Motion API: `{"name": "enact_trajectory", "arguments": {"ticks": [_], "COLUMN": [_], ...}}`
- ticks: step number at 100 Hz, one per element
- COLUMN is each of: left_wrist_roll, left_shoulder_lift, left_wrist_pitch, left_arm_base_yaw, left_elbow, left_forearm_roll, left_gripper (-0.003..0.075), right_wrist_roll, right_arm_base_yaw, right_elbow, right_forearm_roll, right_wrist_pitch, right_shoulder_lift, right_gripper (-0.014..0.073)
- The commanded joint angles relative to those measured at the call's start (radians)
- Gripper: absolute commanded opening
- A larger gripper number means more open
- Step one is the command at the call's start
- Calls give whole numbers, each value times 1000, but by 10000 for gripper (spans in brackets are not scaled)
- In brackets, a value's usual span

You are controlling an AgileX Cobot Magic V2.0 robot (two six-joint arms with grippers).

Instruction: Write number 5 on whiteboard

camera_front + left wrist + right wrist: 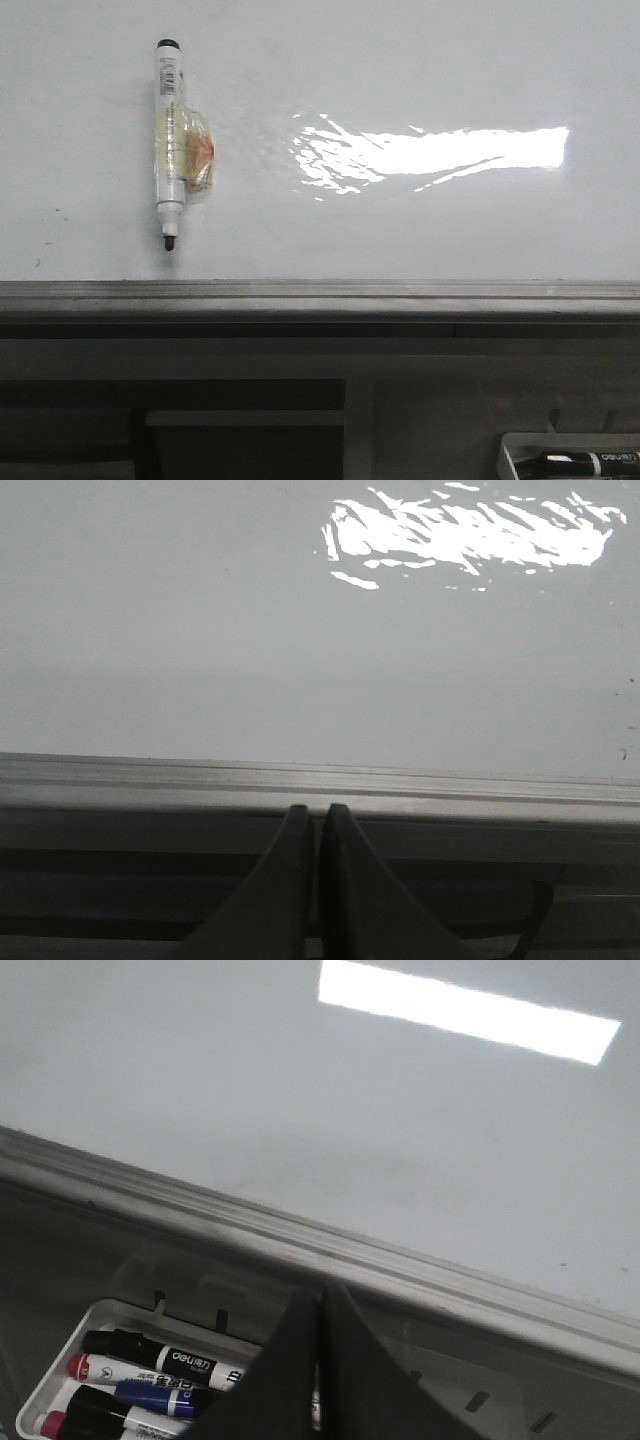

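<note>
The whiteboard [420, 70] is glossy white with a grey edge strip [320, 296] along its near side. No number 5 shows on it in any view. A white marker [169, 140] with a black cap lies on the board at the left, uncapped tip toward the edge, with a clear wrap around its middle. My left gripper [312, 815] is shut with nothing in it and sits just off the board's edge strip [320, 785]. My right gripper [321, 1295] is also shut and empty, near the board's edge [300, 1240]. Neither gripper appears in the front view.
A white tray [95, 1315] holding several markers, black, blue and red among them, sits under my right gripper. The same tray [520, 445] shows at the front view's lower right. A bright light glare [430, 150] lies on the board's middle.
</note>
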Motion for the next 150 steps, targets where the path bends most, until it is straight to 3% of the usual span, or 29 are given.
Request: {"name": "enact_trajectory", "arguments": {"ticks": [1,10,23,34,41,59,76,101,112,119,130,141,150], "left_wrist_roll": [-9,-11,-28,-28,-28,-28,-17,-9,122,206,304,354,380], "left_shoulder_lift": [-29,-29,-29,-29,-29,-29,-25,142,288,392,556,663,738], "left_wrist_pitch": [-64,-130,-267,-287,-287,-295,-204,-45,16,72,198,245,242], "left_arm_base_yaw": [0,0,0,0,0,0,-3,-3,-3,-3,-10,-69,-145], "left_elbow": [17,17,17,17,17,15,-48,-242,-365,-448,-576,-652,-674], "left_forearm_roll": [2,-80,-537,-646,-662,-779,-727,-354,-318,-346,-438,-541,-579], "left_gripper": [-20,-20,-20,-20,-20,-20,-20,-20,43,160,358,370,351], "right_wrist_roll": [-2,-2,0,0,32,64,64,0,-20,-20,-20,-20,-20], "right_arm_base_yaw": [-6,-6,-6,-6,-6,-6,-6,-6,-6,-6,-6,-6,-4], "right_elbow": [27,27,27,27,27,-6,-128,-356,-402,-428,-462,-484,-486], "right_forearm_roll": [-19,-59,-43,28,111,480,487,445,445,445,447,480,499], "right_wrist_pitch": [-19,-59,-331,-591,-672,-433,-384,-2,46,47,40,40,25], "right_shoulder_lift": [-19,-19,-19,-19,-17,-15,-9,129,236,292,358,409,423], "right_gripper": [-61,-61,-61,-61,-61,-61,-46,-46,-28,29,217,392,423]}}
